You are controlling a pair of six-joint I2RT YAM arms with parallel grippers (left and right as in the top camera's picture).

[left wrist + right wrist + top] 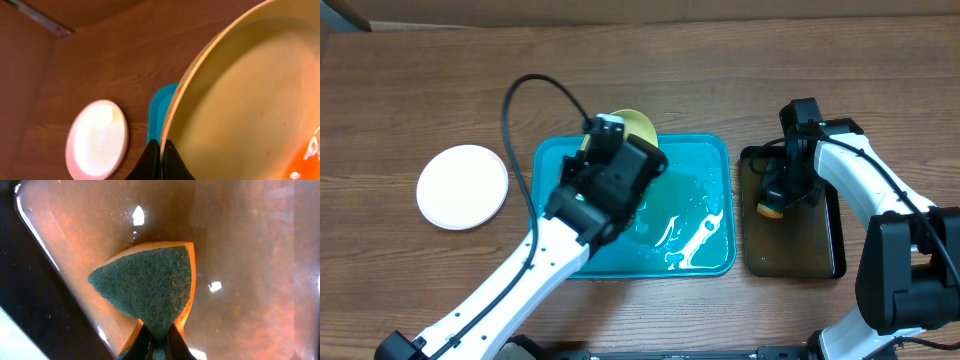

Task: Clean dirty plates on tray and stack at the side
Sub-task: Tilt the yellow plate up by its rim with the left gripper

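Note:
My left gripper (pixel 161 161) is shut on the rim of the pale yellow-green plate (pixel 240 100), which it holds tilted above the teal tray (pixel 695 175); the plate (pixel 638 125) peeks out behind the arm at the tray's far edge. It carries orange-red sauce (pixel 305 160) at the lower right. A clean white plate (pixel 463 186) lies on the table left of the tray, also in the left wrist view (pixel 97 137). My right gripper (pixel 159 340) is shut on a green-and-orange sponge (pixel 150 287), over the black tray (pixel 792 245). The third plate is out of view.
The teal tray holds wet, shiny patches (pixel 692 235). The black tray's bottom (pixel 240 245) is covered with brownish-orange water. A black cable (pixel 520 100) loops from the left arm over the table behind the teal tray.

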